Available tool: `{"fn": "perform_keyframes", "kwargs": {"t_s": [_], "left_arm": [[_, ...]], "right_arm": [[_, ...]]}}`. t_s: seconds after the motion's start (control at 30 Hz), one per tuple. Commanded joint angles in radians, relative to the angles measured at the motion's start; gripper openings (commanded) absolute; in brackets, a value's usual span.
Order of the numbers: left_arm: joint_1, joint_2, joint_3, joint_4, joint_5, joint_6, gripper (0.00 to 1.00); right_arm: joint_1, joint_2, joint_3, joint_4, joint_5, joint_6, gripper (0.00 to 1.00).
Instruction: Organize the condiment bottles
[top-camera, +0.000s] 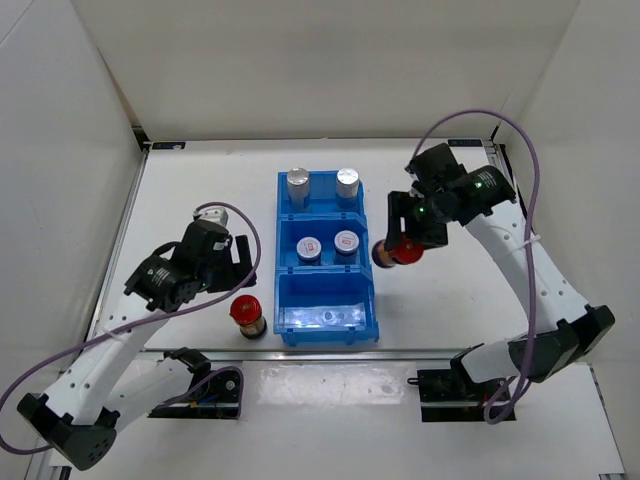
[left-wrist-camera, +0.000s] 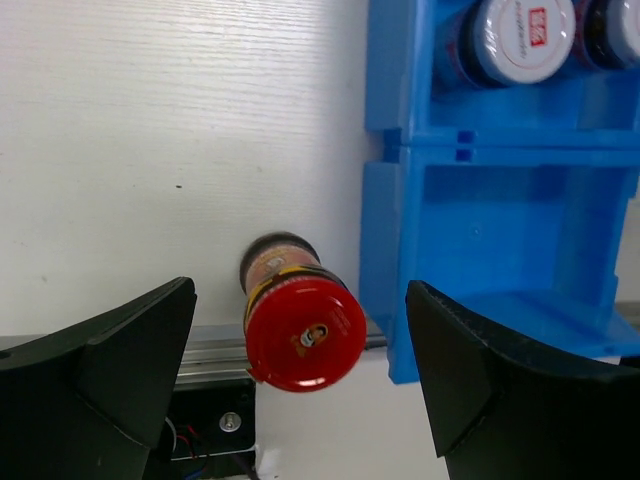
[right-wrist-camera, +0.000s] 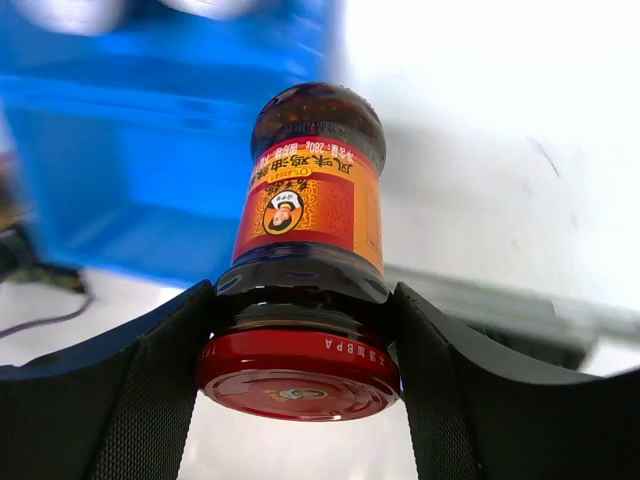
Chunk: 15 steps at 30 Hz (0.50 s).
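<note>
Right gripper (right-wrist-camera: 300, 305) clamped on red-capped bottle (right-wrist-camera: 310, 200) at the neck under its cap, at blue bin's (top-camera: 283, 300) 3 o'clock. Likely glass: rigid, slick, hefty, breakable; cap lip should stop slip. Left gripper (left-wrist-camera: 300, 295) apart above second bottle (left-wrist-camera: 305, 338)

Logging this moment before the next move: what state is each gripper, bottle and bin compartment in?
left gripper: open, holding nothing.
right gripper: shut on held red-capped bottle, tilted.
other red-capped bottle: upright on table.
silver-capped bottles: upright, far compartment.
red-marked bottles: upright, middle compartment.
blue bin: near compartment empty.
</note>
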Motion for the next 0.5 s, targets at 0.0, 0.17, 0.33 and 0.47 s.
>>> {"fn": "perform_keyframes", "kwargs": {"t_s": [0.0, 0.17, 0.33, 0.47], "left_arm": [[-0.031, -0.025, 0.037, -0.041, 0.052, 0.014, 0.96], [-0.073, -0.005, 0.057, -0.102, 0.088, 0.031, 0.96], [-0.091, 0.005, 0.034, -0.11, 0.1, 0.022, 0.97], [-0.091, 0.062, 0.01, -0.084, 0.134, 0.0, 0.99]], "right_arm": [[0.097, 0.011, 0.126, -0.178, -0.089, -0.006, 0.0], [0.307, 0.097, 0.137, -0.193, -0.044, 0.003, 0.0], [0.459, 0.187, 0.172, -0.202, 0.036, 0.014, 0.0], [0.484, 0.288, 0.172, -0.202, 0.095, -0.005, 0.0]]}}
